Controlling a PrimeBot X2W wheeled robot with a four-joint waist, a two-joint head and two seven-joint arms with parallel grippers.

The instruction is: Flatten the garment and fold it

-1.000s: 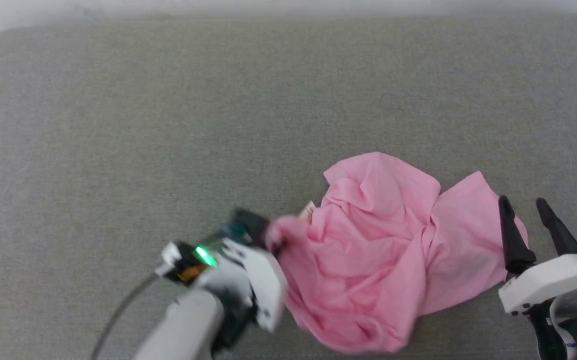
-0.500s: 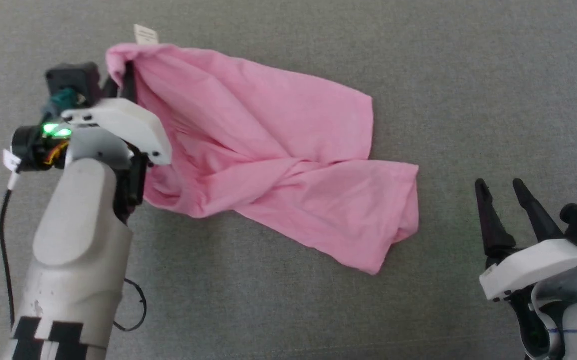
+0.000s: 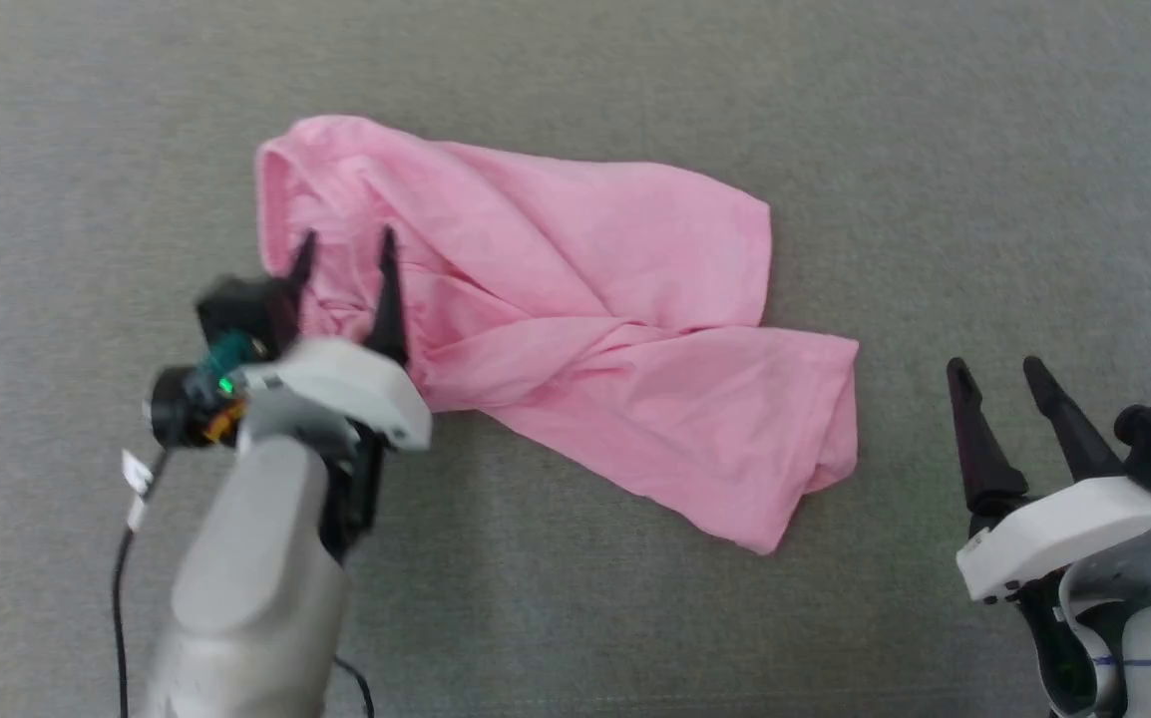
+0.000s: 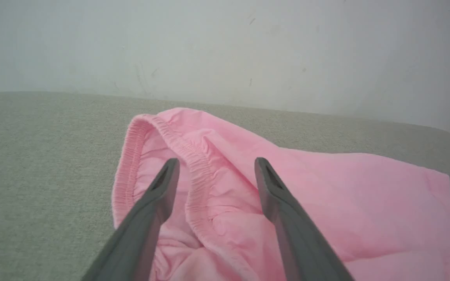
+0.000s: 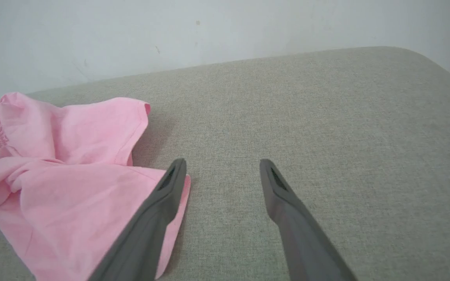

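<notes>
Now L gripper [image 3: 348, 239] spread, empty, over wrinkly pink fabric shorts [image 3: 575, 329]; wrist view resolves gathered waistband [image 4: 193, 168]; R gripper [image 3: 993, 364] likewise spread, empty, but beside the shorts.

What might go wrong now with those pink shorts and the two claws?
1. The garment lies twisted across its middle; folding it now would likely trap those creases.
2. The left gripper is open with its fingers astride the gathered waistband; moving away it might snag and drag the cloth.
3. The right gripper, open, stands off the leg hem; a grab there may miss.
</notes>
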